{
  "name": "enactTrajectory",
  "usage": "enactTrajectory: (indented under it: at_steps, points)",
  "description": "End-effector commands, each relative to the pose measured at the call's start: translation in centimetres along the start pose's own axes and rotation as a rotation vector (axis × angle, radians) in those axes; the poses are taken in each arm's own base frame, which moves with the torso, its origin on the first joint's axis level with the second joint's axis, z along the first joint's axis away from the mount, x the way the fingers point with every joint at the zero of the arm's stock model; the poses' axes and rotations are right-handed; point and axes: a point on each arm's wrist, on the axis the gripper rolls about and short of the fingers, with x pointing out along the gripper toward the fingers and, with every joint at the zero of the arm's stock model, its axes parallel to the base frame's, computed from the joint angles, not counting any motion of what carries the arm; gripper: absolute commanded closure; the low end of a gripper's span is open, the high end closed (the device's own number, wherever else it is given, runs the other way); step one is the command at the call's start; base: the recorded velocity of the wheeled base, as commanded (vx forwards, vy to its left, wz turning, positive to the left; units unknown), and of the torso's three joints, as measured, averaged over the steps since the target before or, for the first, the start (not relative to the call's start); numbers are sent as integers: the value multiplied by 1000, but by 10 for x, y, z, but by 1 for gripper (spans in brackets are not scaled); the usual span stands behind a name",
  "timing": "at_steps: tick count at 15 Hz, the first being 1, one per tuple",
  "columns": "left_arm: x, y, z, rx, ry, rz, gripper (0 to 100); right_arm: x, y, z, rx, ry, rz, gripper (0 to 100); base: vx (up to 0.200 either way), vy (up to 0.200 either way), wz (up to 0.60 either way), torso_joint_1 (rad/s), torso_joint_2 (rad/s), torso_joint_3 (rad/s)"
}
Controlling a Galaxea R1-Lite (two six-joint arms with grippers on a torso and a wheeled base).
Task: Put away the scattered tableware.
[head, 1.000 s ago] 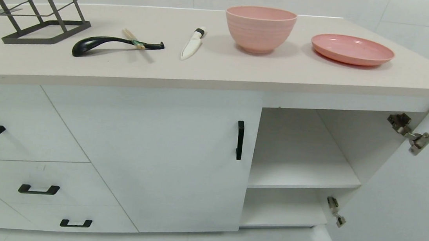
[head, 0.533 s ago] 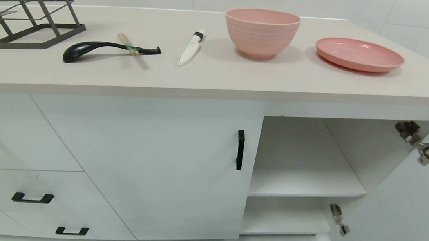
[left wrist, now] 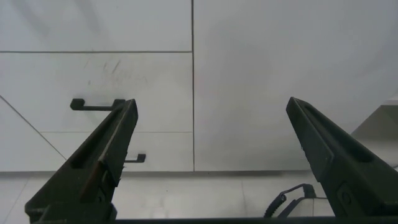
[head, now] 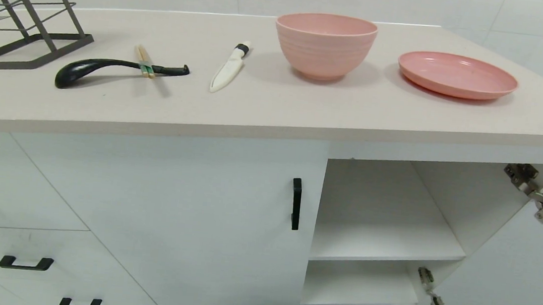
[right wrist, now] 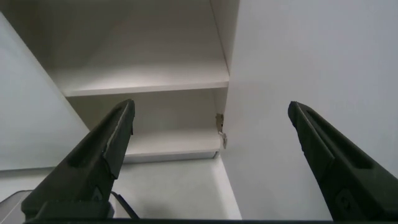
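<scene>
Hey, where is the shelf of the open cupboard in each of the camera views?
Head view: shelf at lower right, inside the open cupboard, under the counter.
Right wrist view: shelf runs across the upper middle of the picture.
Left wrist view: faces the drawer fronts and their black handles instead.
Shared landmark: the lower hinge, just under the shelf's end by the open door.

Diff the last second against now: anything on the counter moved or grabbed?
Only the head camera shifted, so the whole scene sits lower in frame. Nothing grabbed or released. The pink bowl, pink plate, white knife, black spoon with chopsticks across it and wire rack keep their layout on the countertop; the cabinet door stays open.
</scene>
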Motion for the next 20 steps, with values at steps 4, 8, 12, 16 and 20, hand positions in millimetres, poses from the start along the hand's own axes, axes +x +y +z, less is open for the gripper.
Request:
enactTrajectory:
  at_steps: [4, 8, 12, 16, 20]
  points:
    - [0, 0, 0, -1, 1, 1, 0, 0, 0, 0, 0, -1, 1, 0, 0, 0, 0, 91, -90, -20]
    - [0, 0, 0, -5, 1, 1, 0, 0, 0, 0, 0, 1, 3, 0, 0, 0, 0, 245, -193, -190]
    - [0, 0, 0, -7, 1, 1, 0, 0, 0, 0, 0, -1, 1, 0, 0, 0, 0, 210, -653, -203]
    - [0, 0, 0, -7, 1, 1, 0, 0, 0, 0, 0, -1, 1, 0, 0, 0, 0, 177, -492, -221]
    - [0, 0, 0, -7, 1, 1, 0, 0, 0, 0, 0, 1, 4, 0, 0, 0, 0, 283, -488, -229]
